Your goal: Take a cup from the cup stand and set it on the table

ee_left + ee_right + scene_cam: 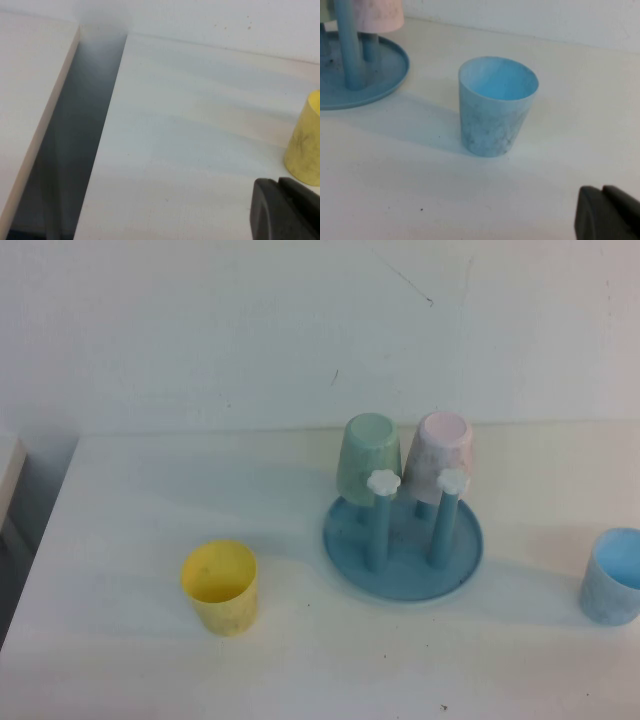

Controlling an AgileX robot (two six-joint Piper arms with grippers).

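The pale pink speckled cup hangs upside down on a back peg of the round blue cup stand, beside a pale green cup. Two front pegs with white flower caps stand bare. The pink cup's rim and the stand's tray show in the right wrist view. My left gripper is shut and empty, low over the white table near the yellow cup. My right gripper is shut and empty, near the blue cup. Neither arm shows in the high view.
A yellow cup stands upright left of the stand and also shows in the left wrist view. A light blue cup stands upright at the right edge, seen close in the right wrist view. A gap separates the table from a surface on its left.
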